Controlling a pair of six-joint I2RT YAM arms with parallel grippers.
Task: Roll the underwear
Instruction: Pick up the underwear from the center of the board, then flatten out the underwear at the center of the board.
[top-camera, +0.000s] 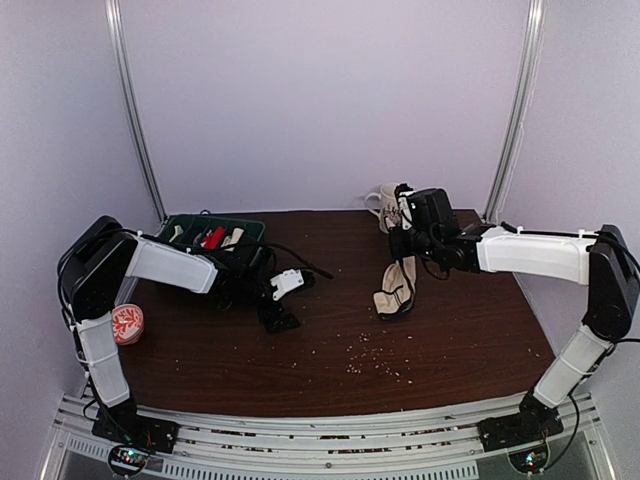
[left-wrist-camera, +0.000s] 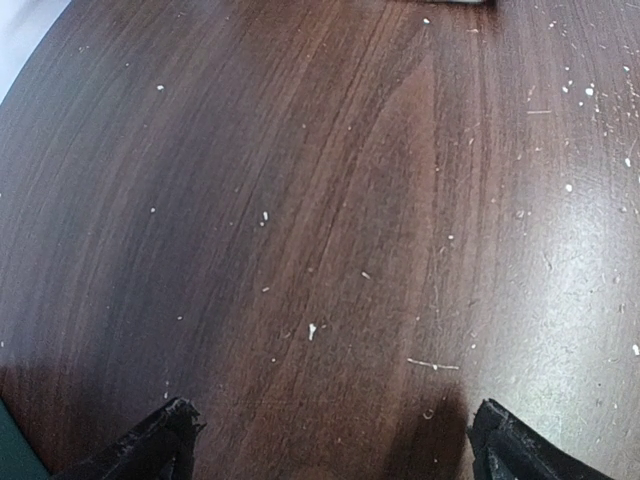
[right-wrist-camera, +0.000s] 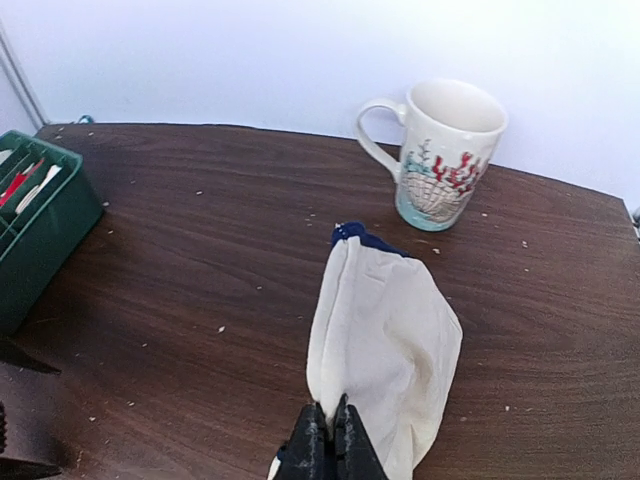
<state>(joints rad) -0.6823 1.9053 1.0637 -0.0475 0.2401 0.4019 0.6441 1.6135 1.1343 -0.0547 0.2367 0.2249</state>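
Observation:
The underwear (right-wrist-camera: 385, 345) is cream cloth with a dark blue edge at its far end, near the mug. My right gripper (right-wrist-camera: 329, 418) is shut on its near end, the cloth pinched between the black fingertips. From above, the underwear (top-camera: 397, 285) hangs down from the right gripper (top-camera: 408, 252) to the table at centre right. My left gripper (left-wrist-camera: 330, 435) is open over bare wood, its fingertips (left-wrist-camera: 160, 440) wide apart with nothing between them. In the top view the left gripper (top-camera: 278, 310) sits left of centre, well apart from the cloth.
A white mug (right-wrist-camera: 445, 150) with a red coral print stands at the back of the table. A green tray (top-camera: 212, 235) of small items sits at the back left. A round red-patterned object (top-camera: 127, 324) lies at the left edge. Crumbs dot the dark wood.

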